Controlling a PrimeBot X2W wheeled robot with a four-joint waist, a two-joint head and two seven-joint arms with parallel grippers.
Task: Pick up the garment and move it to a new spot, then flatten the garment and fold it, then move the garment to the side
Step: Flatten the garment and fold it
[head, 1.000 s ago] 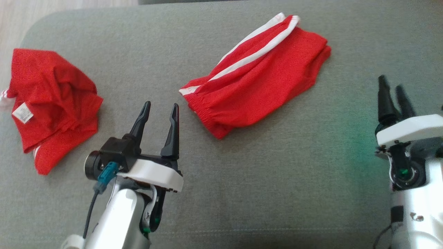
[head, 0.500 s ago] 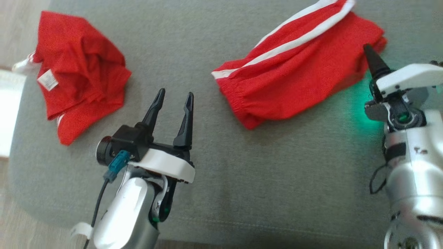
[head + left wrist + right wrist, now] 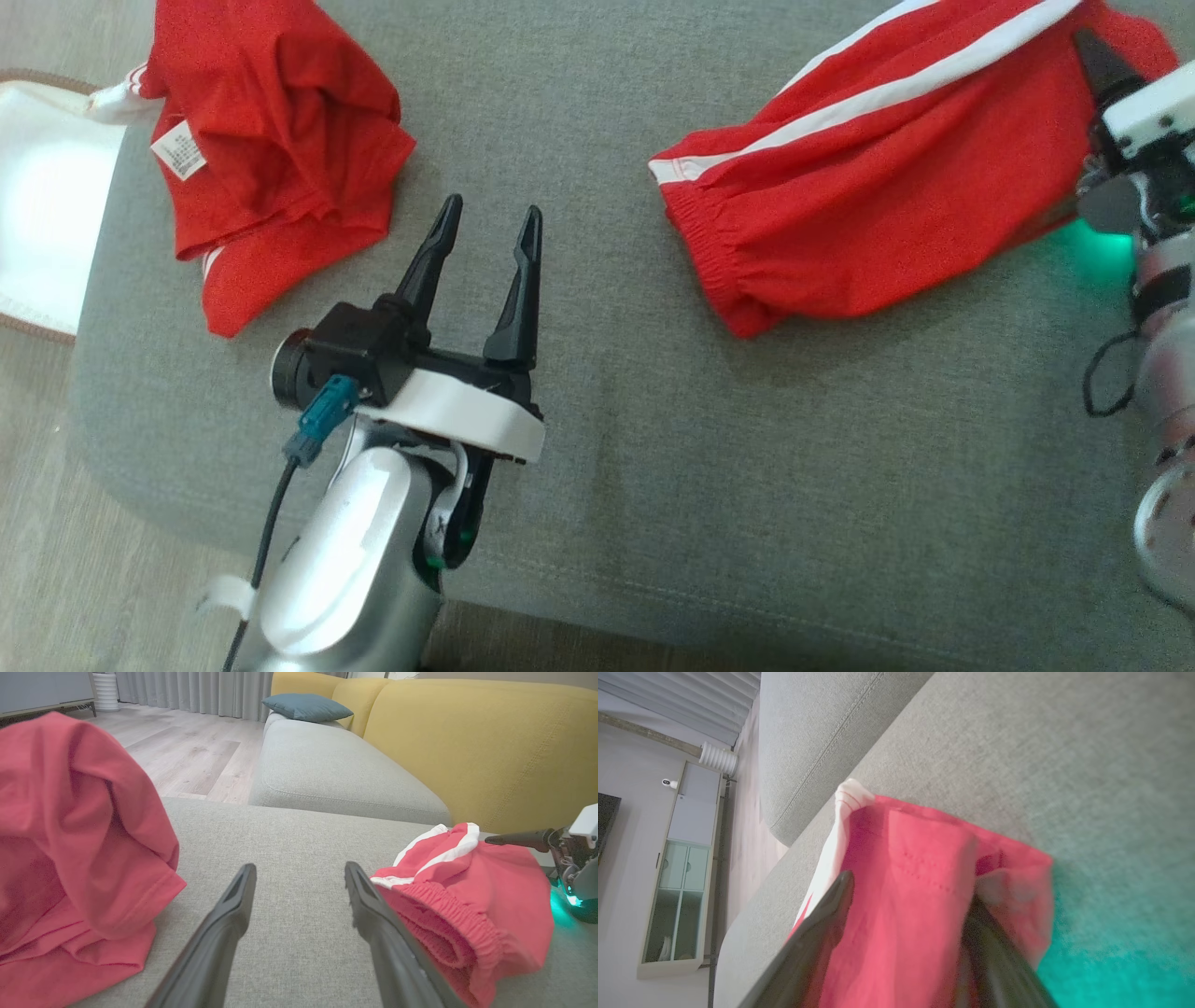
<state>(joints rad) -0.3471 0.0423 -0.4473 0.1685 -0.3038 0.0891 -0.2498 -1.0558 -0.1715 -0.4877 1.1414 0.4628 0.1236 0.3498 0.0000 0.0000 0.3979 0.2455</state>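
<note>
Noted grey seat (image 3: 747, 485), stitched seam along front edge. Found white mat (image 3: 47, 215), brown-edged, on wood floor (image 3: 56, 523) just beside seat's left end. Recorded second grey seat (image 3: 327, 774) beyond, with yellow backrest (image 3: 467, 742) alongside both. Logged blue pillow (image 3: 306, 707) on far seat, against backrest. Observed grey curtains (image 3: 196, 693), white ribbed cylinder (image 3: 105, 690) standing on floor near them, and glass-doored cabinet (image 3: 677, 882) with small white device (image 3: 669, 783) on top.
</note>
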